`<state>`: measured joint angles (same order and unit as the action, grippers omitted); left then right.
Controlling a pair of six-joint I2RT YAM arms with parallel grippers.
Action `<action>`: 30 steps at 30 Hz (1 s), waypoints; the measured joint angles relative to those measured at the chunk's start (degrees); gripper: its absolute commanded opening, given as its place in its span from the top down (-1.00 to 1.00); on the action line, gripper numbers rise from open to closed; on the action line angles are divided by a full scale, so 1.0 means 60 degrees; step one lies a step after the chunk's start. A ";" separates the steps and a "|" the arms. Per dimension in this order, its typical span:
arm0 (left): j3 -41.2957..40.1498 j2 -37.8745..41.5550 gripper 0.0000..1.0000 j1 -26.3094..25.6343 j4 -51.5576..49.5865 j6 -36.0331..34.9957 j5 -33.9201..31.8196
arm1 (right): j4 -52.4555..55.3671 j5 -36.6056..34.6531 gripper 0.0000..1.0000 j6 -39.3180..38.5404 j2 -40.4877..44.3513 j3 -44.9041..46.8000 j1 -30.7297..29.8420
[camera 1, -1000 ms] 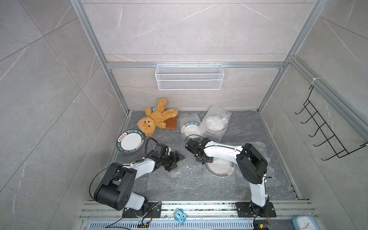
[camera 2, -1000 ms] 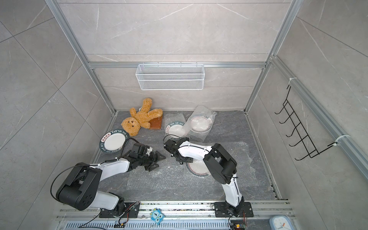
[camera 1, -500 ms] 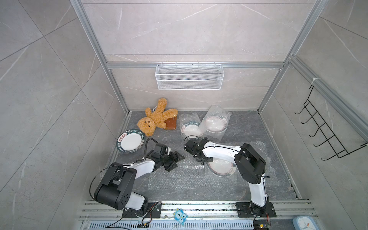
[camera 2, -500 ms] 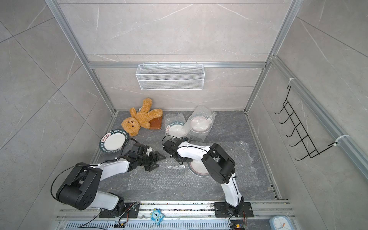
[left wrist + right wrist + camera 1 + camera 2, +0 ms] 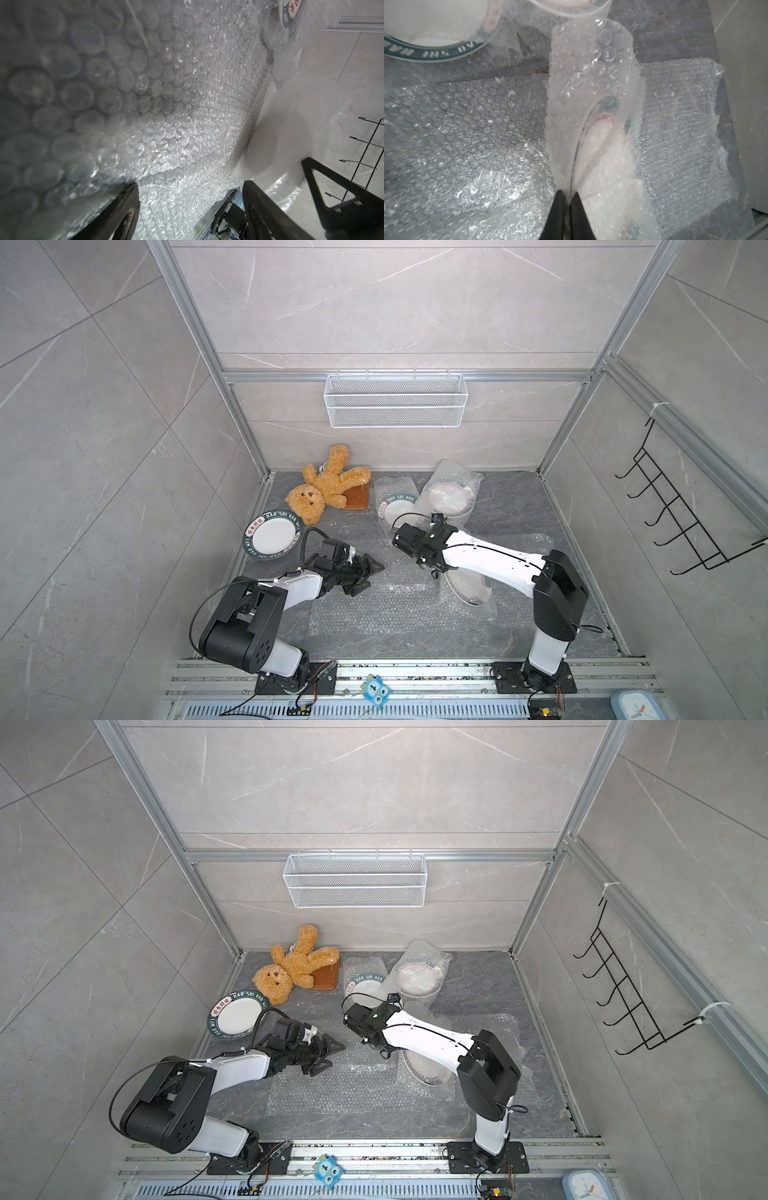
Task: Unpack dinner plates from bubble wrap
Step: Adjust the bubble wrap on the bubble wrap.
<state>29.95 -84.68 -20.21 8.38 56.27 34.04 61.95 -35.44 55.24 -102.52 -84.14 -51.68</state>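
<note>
**Status.** My right jaws are pinched narrow on the edge of a bubble wrap pouch (image 5: 591, 72), at lower centre of the right wrist view. The wrapped plate (image 5: 600, 133) sits inside it, seen nearly edge-on. Whether its rim is also between the jaws, I cannot tell. My left jaws stand wide and hold nothing, over the flat sheet (image 5: 374, 605) at mid-frame in a top view.

**Risks (est.)**
1. The film is thin and slick, so a hard pull may slip or tear it.
2. If the pouch tips mouth-down, the plate may slide out onto the bench (image 5: 519, 497) — hard on hard, so it could chip.
3. The loose sheet underneath may drag along with the pouch.

**Materials.**
- Wrap: clear, crinkly, covered in small round bubbles, no stiffness.
- Plate: round, rigid, smooth white, w/ dark green rim band and red patches.
- Bench: dark grey, stone-look.

**Other plates.** One bare plate (image 5: 272, 537) lies at centre-left. Two wrapped ones (image 5: 395, 506) (image 5: 451, 497) lie at upper centre, near my right wrist — a nudge is possible.
</note>
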 measured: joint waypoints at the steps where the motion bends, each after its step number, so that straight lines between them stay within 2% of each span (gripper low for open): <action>1: 0.0000 0.0000 -0.62 0.0000 0.0004 0.0000 -0.0004 | 0.0095 -0.0018 1.00 -0.0080 0.0208 -0.0069 0.0000; 10: 0.0000 -0.0011 -0.62 0.0000 0.0015 0.0000 0.0007 | 0.0714 -0.0051 1.00 -0.0772 0.1027 -0.1752 0.0000; 13: 0.0000 -0.0007 -0.62 0.0000 0.0015 -0.0011 0.0007 | 0.0503 0.0302 1.00 -0.1144 0.1268 -0.1872 0.0000; 22: 0.0007 -0.0007 -0.62 0.0000 -0.0011 -0.0058 0.0011 | -0.2167 0.3450 1.00 -0.1909 0.1949 -0.0911 0.0000; 26: 0.0025 0.0004 -0.62 0.0000 -0.0073 -0.0095 0.0007 | -0.3632 0.4921 1.00 -0.1923 0.2218 0.0182 0.0200; 30: 0.0025 0.0018 -0.62 0.0004 -0.0124 -0.0127 0.0004 | -0.5424 0.6594 1.00 -0.1705 0.2820 0.1778 0.0958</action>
<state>30.11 -84.58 -20.18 7.64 55.51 34.06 29.41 4.12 45.01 -85.60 -73.47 -45.93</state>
